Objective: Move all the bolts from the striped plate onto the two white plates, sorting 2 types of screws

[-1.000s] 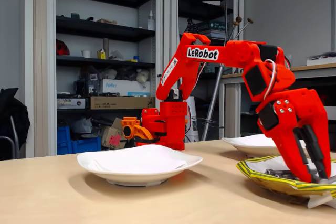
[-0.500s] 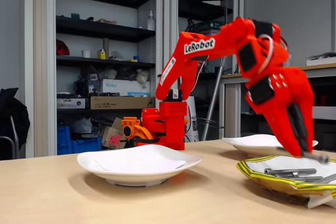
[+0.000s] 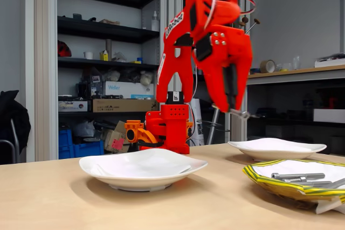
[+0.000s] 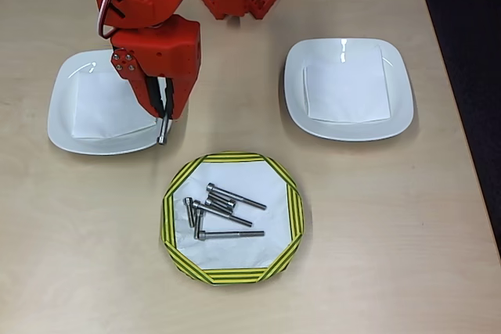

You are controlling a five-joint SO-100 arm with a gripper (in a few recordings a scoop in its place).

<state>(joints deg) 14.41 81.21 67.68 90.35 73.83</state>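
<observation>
Bolts [image 4: 221,210] remain on the striped plate [image 4: 291,210], while the fingers [image 4: 162,127], closed on one bolt [image 3: 241,114], hang well above the table beside the nearer white plate, apparently for sorting.

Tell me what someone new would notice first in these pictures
The bright red arm stands out, raised high with its gripper shut on a bolt to the right of the left white plate in the overhead view. Below it, the striped plate holds the remaining bolts in a loose pile, while the right white plate carries only a paper square.
</observation>
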